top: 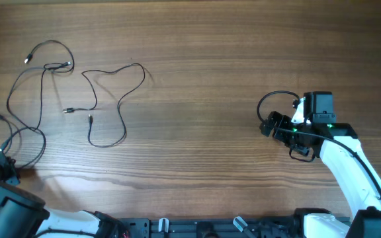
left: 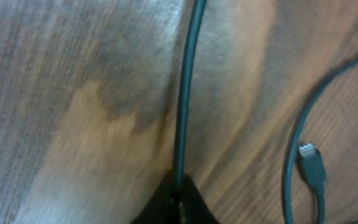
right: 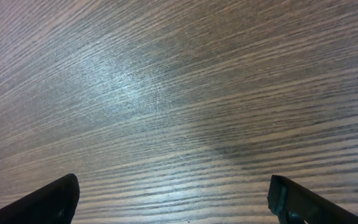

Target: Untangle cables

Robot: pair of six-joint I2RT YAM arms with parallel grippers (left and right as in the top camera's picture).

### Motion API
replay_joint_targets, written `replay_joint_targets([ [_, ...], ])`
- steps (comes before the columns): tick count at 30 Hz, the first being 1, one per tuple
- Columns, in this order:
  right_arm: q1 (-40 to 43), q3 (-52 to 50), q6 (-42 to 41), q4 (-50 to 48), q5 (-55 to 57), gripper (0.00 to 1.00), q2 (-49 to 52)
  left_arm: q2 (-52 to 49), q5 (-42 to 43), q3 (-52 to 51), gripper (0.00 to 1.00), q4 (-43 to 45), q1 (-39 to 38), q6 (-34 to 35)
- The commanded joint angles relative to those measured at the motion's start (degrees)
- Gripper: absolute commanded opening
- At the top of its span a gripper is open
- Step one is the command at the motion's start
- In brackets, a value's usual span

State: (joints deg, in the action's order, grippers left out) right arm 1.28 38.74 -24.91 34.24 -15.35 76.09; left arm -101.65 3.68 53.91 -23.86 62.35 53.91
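Several thin black cables lie at the table's left in the overhead view. One cable [top: 40, 99] loops from the far left corner down toward my left gripper [top: 6, 168]. A second cable [top: 120, 100] snakes beside it, apart, with small plug ends near the middle. In the left wrist view my left gripper [left: 178, 196] is shut on a cable [left: 184, 99] that runs straight up the frame. Another cable with a plug end [left: 312, 164] lies to its right. My right gripper [top: 272, 125] is open and empty over bare wood at the right, far from the cables; its fingers are spread wide apart in the right wrist view [right: 173, 199].
A thicker black cord [top: 270, 99] loops from the right wrist camera. The wooden table [top: 204, 66] stretches between the two arms. The left arm base [top: 12, 215] fills the front left corner.
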Motion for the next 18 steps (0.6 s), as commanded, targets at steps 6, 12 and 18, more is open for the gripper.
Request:
replay_joint_targets([
  [6, -0.3, -0.3, -0.8, -0.6, 0.8, 1.0, -0.5, 11.9, 4.3, -0.2, 1.0, -3.6, 1.1, -1.0],
  [12, -0.3, -0.3, -0.8, -0.7, 0.8, 1.0, -0.5, 21.2, 9.0, -0.2, 1.0, 1.5, -7.4, -0.8],
  [18, -0.3, -0.3, -0.7, -0.6, 0.8, 1.0, -0.5, 20.1, 13.1, -0.2, 1.0, 8.6, -21.2, 2.1],
])
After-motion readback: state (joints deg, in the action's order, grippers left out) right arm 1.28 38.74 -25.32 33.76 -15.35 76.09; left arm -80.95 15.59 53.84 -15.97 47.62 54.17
